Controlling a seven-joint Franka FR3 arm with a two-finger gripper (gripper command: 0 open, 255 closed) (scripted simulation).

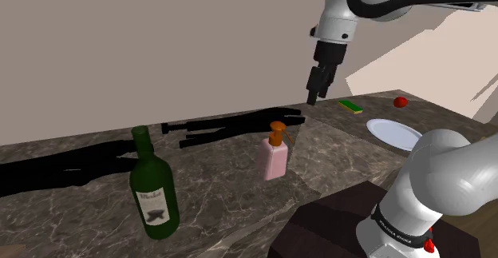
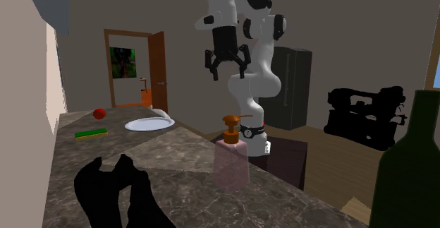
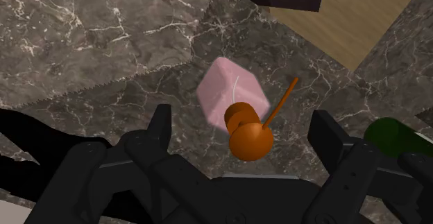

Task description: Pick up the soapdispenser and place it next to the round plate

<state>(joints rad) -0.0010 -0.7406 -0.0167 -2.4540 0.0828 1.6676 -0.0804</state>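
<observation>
Pink square-bodied soap dispenser (image 1: 275, 159) with an orange pump head, upright on the dark marbled stone counter (image 1: 343, 168), well below the all-black two-finger gripper (image 1: 314, 99) and clear of it. In the wrist view, soap dispenser (image 3: 231, 91) under the gap between the two fingers (image 3: 161, 124), touched by neither. Gripper spread wide, nothing clasped, hanging high above the counter with fingers pointing down.

White round plate (image 1: 391, 133) flat on the counter, lower than the gripper and off towards the shoulder view's right, well apart from the soap dispenser. Beyond the plate, a flat green and yellow sponge (image 1: 349, 105) and a small red round thing (image 1: 400, 102), near each other.

Flat black shapes (image 1: 231, 127) on the counter below the gripper, stretching away to the shoulder view's left. Dark green glass bottle (image 1: 154, 188) with a pale label, upright, farther from the gripper than the soap dispenser, near the counter's front edge.
</observation>
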